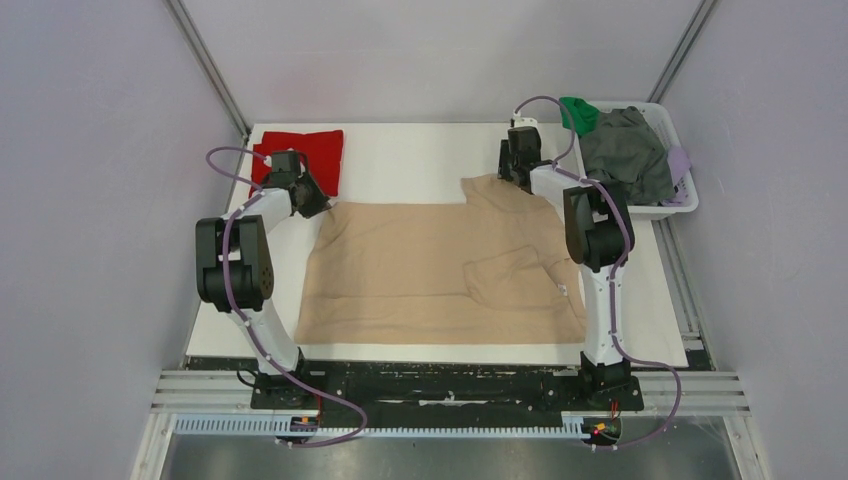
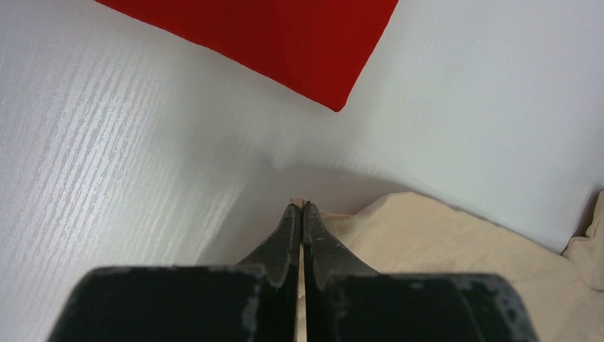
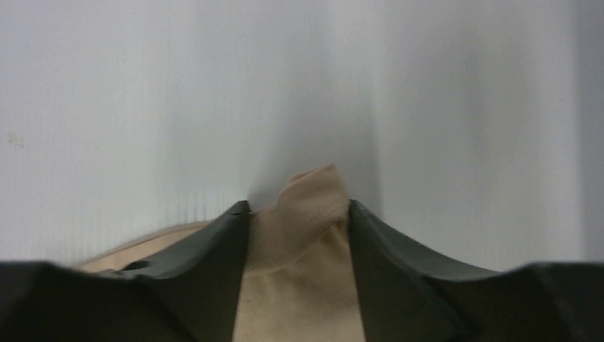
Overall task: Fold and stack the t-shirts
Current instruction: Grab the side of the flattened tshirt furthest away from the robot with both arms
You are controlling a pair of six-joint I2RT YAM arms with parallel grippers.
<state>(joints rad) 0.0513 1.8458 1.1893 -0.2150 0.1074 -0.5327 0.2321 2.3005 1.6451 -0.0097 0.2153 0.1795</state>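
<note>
The beige t-shirt [image 1: 430, 265] lies spread on the white table, with a sleeve folded onto its right part. My left gripper [image 1: 312, 203] is at the shirt's far left corner and is shut on the beige cloth [image 2: 427, 235], a sliver of which shows at the fingertips [image 2: 302, 208]. My right gripper [image 1: 510, 170] is at the shirt's far right corner. Its jaws stand apart, with a raised peak of beige cloth [image 3: 303, 242] between them. The red t-shirt [image 1: 305, 155], folded to a rectangle, lies at the far left and also shows in the left wrist view [image 2: 285, 35].
A white basket [image 1: 680, 205] at the far right holds grey, green and lilac clothes. The table's left edge [image 1: 215, 270] runs close to the left arm. Grey walls enclose the table at the back and sides.
</note>
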